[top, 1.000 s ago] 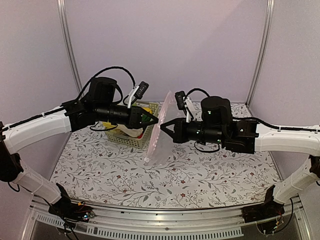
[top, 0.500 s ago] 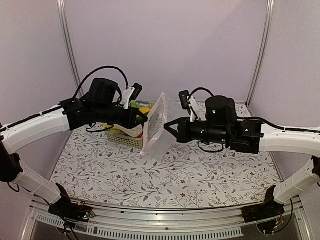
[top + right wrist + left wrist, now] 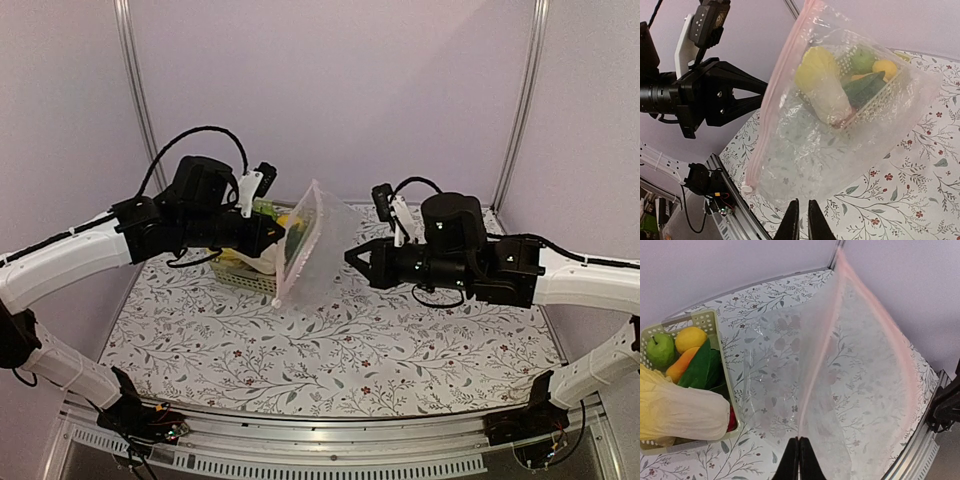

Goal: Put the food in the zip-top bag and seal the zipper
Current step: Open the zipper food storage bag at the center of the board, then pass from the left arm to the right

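left gripper (image 3: 799, 446): we see its two fingers pressed together on the pink strip at the bag's mouth, holding the bag up.
right gripper (image 3: 801, 209): its fingers stand a narrow slit apart with nothing between them. It points left at the bag's flat side and, as far as we can tell, is just clear of it.
zip-top bag (image 3: 315, 240): it hangs upright in the air between the two grippers, just right of the basket. We cannot tell whether its low corner touches the cloth.
zipper (image 3: 775, 95): it slants down the bag's left edge. In the left wrist view we make out two pink lines parting from one corner, so the mouth looks agape.
slider tab (image 3: 746, 189): white, at the low end of the strip.
food: all that we see lies in the basket.
- The cabbage (image 3: 680, 410) is at one end.
- The green apple (image 3: 660, 350) and yellow fruit (image 3: 690, 338) sit side by side at the other end.
- The dark green vegetable (image 3: 702, 371) and an orange piece (image 3: 680, 369) lie between them.
- A red bit (image 3: 731, 418) shows under the cabbage's tip.
basket (image 3: 728, 372): pale green lattice, standing on the table (image 3: 330, 350) at the far left.
in the way: the bag's film hangs between the right gripper and the basket, so from that side we see the food only through plastic. From above, the left arm covers much of the basket.
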`<state>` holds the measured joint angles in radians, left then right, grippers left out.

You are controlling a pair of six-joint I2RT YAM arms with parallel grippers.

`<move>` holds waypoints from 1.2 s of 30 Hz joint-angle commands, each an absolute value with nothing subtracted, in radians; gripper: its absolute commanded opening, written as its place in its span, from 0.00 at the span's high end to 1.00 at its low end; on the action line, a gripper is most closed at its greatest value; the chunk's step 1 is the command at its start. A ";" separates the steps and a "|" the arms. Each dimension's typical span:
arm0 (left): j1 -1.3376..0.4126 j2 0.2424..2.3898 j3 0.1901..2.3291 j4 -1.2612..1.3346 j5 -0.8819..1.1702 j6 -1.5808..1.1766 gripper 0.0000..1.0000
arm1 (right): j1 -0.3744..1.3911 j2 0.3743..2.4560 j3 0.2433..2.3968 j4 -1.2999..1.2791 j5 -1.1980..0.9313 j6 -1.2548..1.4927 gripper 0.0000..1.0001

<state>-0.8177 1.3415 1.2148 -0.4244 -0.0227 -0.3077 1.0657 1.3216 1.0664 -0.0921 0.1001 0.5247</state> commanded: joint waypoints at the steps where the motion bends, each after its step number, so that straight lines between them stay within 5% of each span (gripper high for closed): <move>1: -0.836 1.321 1.193 -0.368 0.038 -0.313 1.00 | 1.063 1.281 1.099 -0.184 0.138 0.515 0.84; 3: -0.837 1.319 1.169 -0.326 0.087 -0.337 1.00 | 1.066 1.277 1.124 -0.227 0.158 0.519 0.60; 6: -0.838 1.332 1.155 -0.303 0.122 -0.360 1.00 | 1.090 1.277 1.175 -0.312 0.240 0.526 0.37; 10: -0.839 1.358 1.145 -0.280 0.170 -0.386 1.00 | 1.134 1.323 1.284 -0.461 0.416 0.550 0.23; 19: -0.854 1.384 1.131 -0.255 0.193 -0.413 1.00 | 1.182 1.507 1.519 -0.668 0.676 0.677 0.14; 36: -0.878 1.401 1.128 -0.256 0.193 -0.413 1.00 | 1.185 1.683 1.663 -0.707 0.648 0.703 0.12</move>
<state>-0.8635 1.3838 1.1427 -0.2714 0.1864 -0.4122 1.1778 1.6642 1.6257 -0.6975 0.6498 0.6880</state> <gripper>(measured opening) 0.004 0.883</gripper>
